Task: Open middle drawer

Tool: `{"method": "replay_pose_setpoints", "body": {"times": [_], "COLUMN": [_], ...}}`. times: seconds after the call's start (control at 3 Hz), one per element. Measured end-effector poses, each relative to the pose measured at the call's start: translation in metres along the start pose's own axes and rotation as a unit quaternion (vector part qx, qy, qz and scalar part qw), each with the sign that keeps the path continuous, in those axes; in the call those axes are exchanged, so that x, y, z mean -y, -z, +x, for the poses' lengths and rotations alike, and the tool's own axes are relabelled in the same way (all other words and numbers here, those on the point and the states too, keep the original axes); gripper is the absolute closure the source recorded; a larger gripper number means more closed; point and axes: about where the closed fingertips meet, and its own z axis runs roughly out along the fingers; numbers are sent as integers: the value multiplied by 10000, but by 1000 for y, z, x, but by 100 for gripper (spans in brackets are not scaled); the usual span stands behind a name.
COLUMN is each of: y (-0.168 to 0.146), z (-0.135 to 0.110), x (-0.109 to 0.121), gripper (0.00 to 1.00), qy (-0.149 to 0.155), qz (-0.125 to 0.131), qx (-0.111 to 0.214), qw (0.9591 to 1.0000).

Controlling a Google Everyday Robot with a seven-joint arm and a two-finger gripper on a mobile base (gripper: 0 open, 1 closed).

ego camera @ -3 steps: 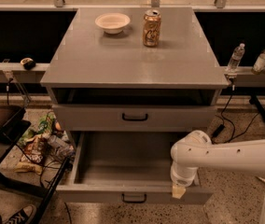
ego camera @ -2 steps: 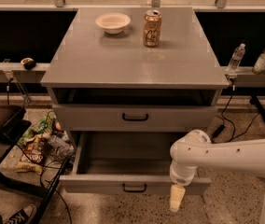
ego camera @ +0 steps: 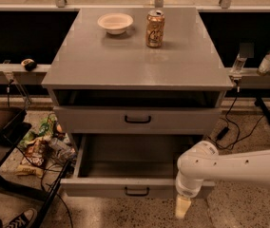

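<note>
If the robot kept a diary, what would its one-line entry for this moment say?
task: open middle drawer | drawer: pulled out | gripper: low, by drawer front's right end | cabinet top: bowl, can

Matt smooth middle drawer (ego camera: 101,188); plastic-looking tool (ego camera: 182,207) below its front.

middle drawer (ego camera: 101,187) pulled open, gripper (ego camera: 182,207) by its front right corner
</note>
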Motion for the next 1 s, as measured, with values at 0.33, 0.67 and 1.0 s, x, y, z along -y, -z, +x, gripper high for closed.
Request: {"method": "replay_pose_setpoints", "body": {"times": [0.33,0.67,1.0], "y": [-20,-16,-12], "z": [13,13,21], "x": [-33,-32,-54], "gripper": [42,66,89], "qy": [-10,-10,-1], "qz": [-167,-167,-128], "qx": [145,144,52], "qw": [9998,9998,9999]}}
